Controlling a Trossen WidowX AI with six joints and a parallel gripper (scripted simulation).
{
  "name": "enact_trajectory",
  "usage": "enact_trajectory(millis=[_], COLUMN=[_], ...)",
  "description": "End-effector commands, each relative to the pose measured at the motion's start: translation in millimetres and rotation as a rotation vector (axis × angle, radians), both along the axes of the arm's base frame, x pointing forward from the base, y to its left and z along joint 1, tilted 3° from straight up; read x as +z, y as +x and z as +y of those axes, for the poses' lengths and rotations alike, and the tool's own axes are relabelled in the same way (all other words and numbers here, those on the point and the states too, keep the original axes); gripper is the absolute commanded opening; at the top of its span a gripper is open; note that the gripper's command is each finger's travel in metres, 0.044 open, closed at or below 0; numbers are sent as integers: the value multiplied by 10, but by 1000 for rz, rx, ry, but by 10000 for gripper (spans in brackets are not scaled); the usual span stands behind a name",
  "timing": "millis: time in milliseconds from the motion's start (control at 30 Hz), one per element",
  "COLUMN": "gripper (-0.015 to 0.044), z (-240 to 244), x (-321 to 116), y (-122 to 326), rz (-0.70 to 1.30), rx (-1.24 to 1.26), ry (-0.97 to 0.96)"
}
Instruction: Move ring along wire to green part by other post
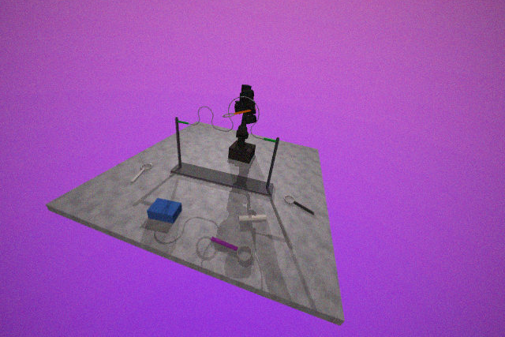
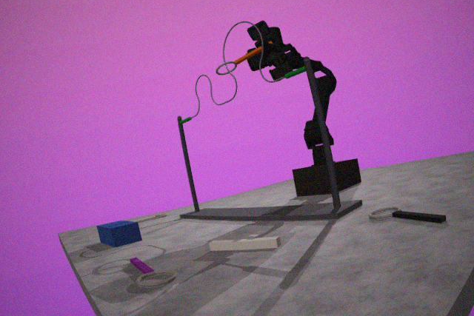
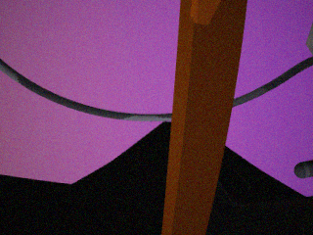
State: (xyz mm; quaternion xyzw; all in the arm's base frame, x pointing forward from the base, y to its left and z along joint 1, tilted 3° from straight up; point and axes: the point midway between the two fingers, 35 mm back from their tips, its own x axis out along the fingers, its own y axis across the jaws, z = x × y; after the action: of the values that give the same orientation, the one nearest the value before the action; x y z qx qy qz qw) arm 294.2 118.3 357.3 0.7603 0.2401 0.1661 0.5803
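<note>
- While the pincer (image 1: 249, 110) (image 2: 269, 45) (image 3: 176, 133) hangs high, inward of the table's (image 1: 297, 170) (image 2: 405, 263) far edge in the top view, its fingers are nearly closed, clamped on the orange handle (image 1: 242, 112) (image 2: 249, 55) (image 3: 201, 98).
- Outward along the handle: the ring (image 1: 223, 116) (image 2: 217, 72) sits around the grey wire (image 1: 205, 107) (image 2: 244, 21) (image 3: 59, 100), by the tall loop's lower limb. I can't tell whether it touches.
- Farther out, the posts (image 1: 177, 144) (image 2: 188, 167); the blue block (image 1: 162, 211) (image 2: 118, 234) lies toward the table's left corner, top view.
- Step in hand, I judge: threading the bend. I'd creep, turning the wrist so the ring's opening faces along the wire, with wire centred.
- Handle crosses the loop in my exterior view; I'd watch that limb while turning.
- I'd keep the grip firm until green.
</note>
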Motion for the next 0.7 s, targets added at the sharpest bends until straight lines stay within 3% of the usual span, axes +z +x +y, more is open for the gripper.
enact_trajectory(millis=[0,667], gripper=[-150,-150], z=[7,17], x=[25,-26], y=[-7,-10], rz=[-14,-24], rx=[5,13], ry=[-43,-192])
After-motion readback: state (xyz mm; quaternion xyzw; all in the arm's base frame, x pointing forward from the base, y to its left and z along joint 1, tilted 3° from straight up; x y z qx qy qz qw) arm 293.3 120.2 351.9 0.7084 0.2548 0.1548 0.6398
